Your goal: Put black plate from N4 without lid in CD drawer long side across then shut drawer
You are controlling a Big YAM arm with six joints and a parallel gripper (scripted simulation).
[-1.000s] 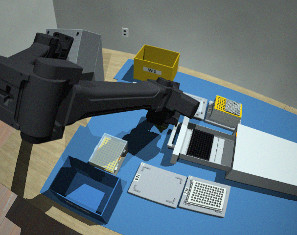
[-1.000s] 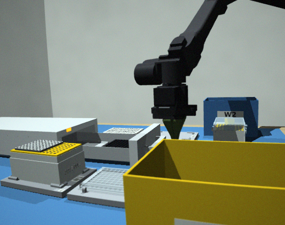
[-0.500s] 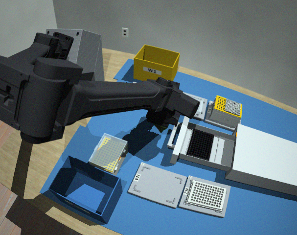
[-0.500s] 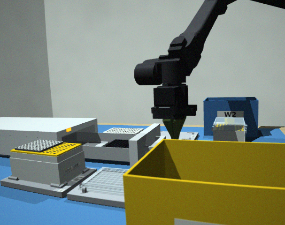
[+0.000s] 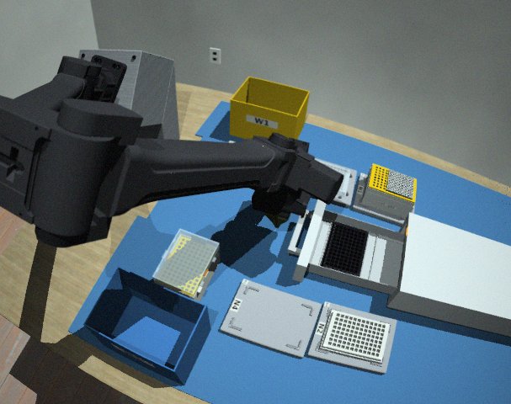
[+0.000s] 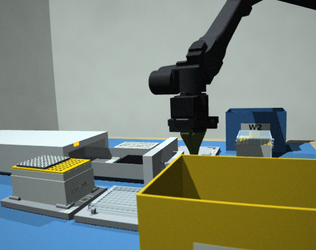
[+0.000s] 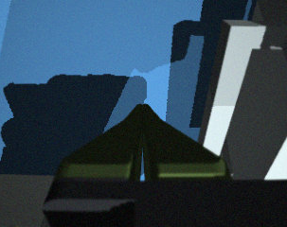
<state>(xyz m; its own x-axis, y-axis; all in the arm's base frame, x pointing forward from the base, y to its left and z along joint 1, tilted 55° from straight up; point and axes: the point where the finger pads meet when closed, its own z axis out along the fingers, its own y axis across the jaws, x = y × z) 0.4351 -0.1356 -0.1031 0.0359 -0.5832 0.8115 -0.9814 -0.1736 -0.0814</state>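
Inside the open drawer [image 5: 388,265] of the cooler [image 5: 460,269], black plate [image 5: 345,248] lies flat, long side across. Amber lamp [image 6: 76,144] lit. Gripper [image 6: 192,150] hangs just in front of the drawer's bar handle [image 5: 300,225], fingers clenched on nothing, pointing down at the blue mat [image 5: 442,374]. Nest N4 [image 5: 270,316] bare on the worktop [image 5: 64,278]. Yellow bin [image 5: 268,108] far, blue bin [image 5: 144,323] near.

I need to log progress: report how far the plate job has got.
Done: the black plate lies flat in the cooler's open drawer, and nest N4 is bare. In hand: the end effector, shut on nothing, hangs by the drawer's bar handle. Left: pushing the drawer fully shut; the amber lamp is lit.
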